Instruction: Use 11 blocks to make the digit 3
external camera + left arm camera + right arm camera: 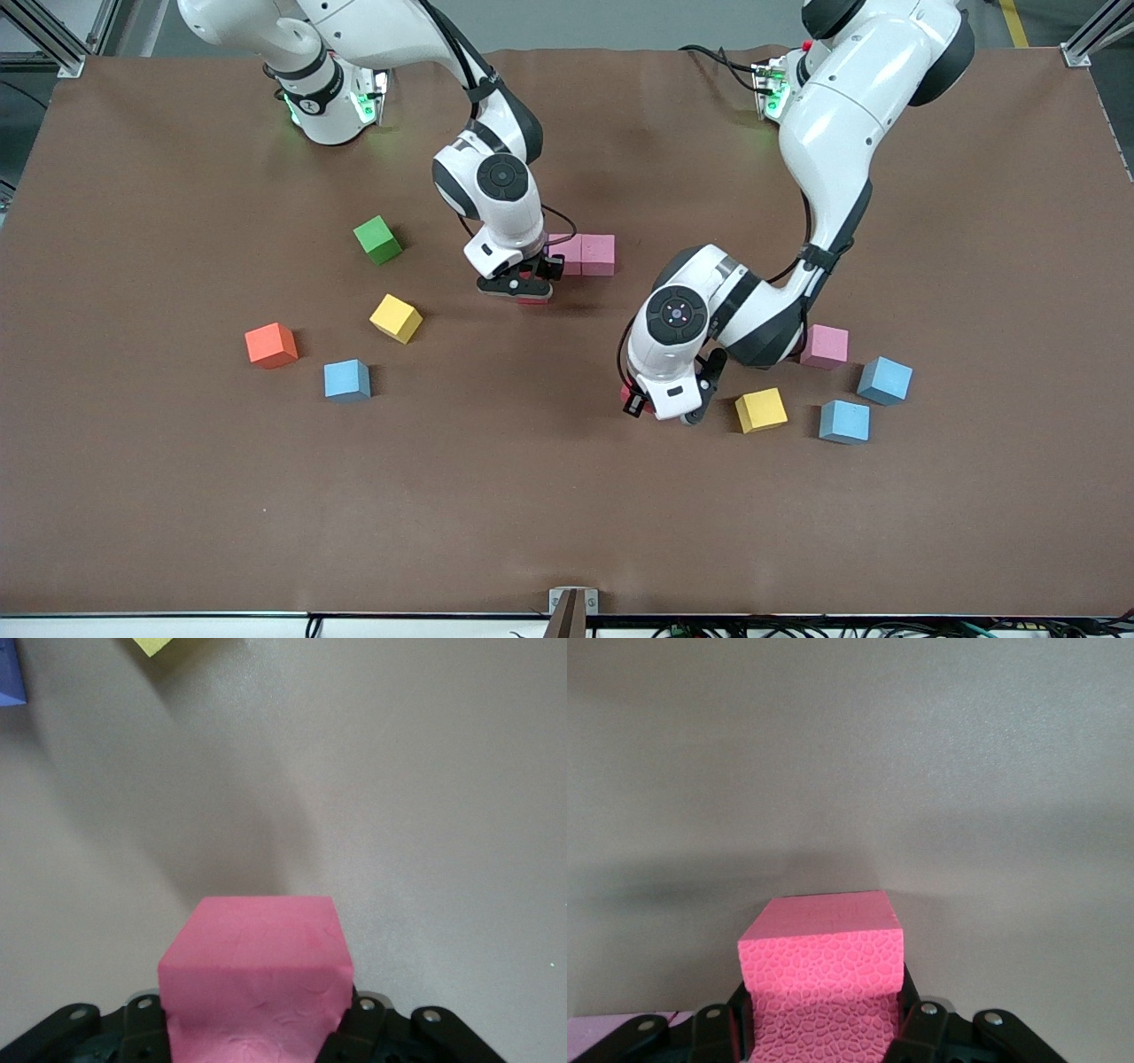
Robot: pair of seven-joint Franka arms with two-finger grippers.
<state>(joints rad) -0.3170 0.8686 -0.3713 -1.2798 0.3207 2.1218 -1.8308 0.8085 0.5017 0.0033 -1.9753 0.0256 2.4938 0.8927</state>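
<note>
My right gripper [530, 285] is shut on a red block [822, 983], low over the table and next to two pinkish blocks [583, 254] that stand side by side in a row. My left gripper [657, 403] is shut on another red block [257, 979], of which only a sliver [629, 394] shows in the front view. Close by, toward the left arm's end, lie a yellow block [761, 409], two blue blocks [844, 421] [884, 380] and a pink block [824, 346]. Toward the right arm's end lie a yellow block [396, 318], an orange block [271, 345] and a blue block [347, 379].
A green cube [377, 239] sits apart, toward the right arm's base. The brown table [567, 514] runs wide and bare nearer the front camera. A small bracket [572, 607] sits at the table's near edge.
</note>
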